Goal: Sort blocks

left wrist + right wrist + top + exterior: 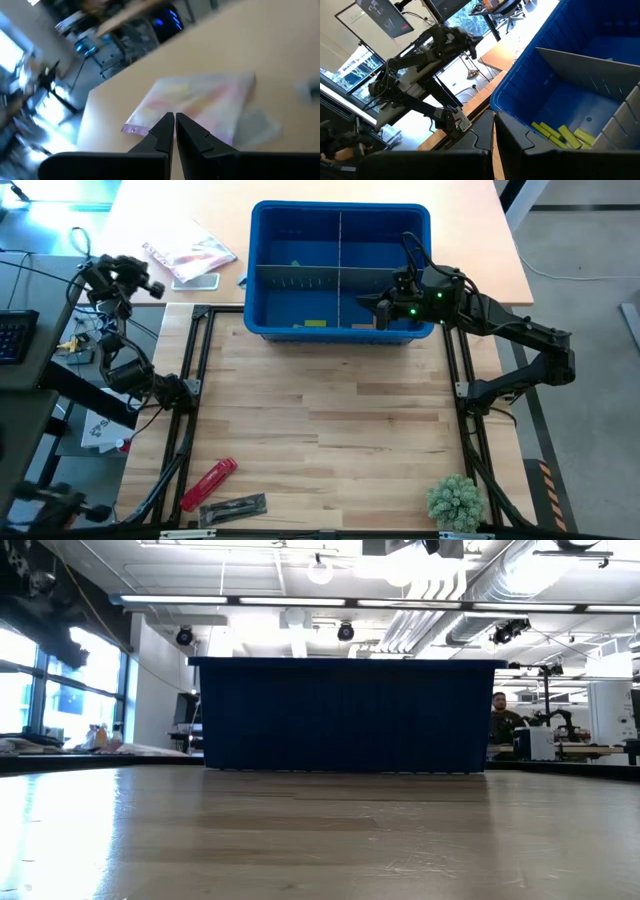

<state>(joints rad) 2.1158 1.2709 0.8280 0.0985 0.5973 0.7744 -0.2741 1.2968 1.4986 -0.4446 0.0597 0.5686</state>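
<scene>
While the right hand (383, 307) hangs above the near right part of the blue bin (340, 218), its two fingers are pressed together and hold nothing. The bin stands at the far middle of the worktop (330, 420), and grey dividers split it into compartments. In the near left compartment lie the lime yellow-green blocks (315, 323); the right wrist view shows several of them (565, 135) together on the bin floor, close beside a divider. One more small lime block (295, 265) lies in the far left compartment. A tan block (362, 326) seems to lie in the near right compartment, just below the right hand, but it is small and I cannot tell more about it.

The left hand (174, 122) is raised beyond the far left corner of the worktop, over a paler table. Its fingers are also closed, almost touching, and empty. Under it lies a flat packet with pink print (200, 102), which in the high view (190, 255) is left of the bin, with a phone (195, 280) just beside it.

At the near left of the worktop lie a red cylindrical tool (208, 483) and, nearer still, a dark tool (235, 507). A small green plant (456, 502) stands at the near right corner. In the low view the bin (345, 715) fills the middle, and a person (503, 720) sits far behind on the right.
</scene>
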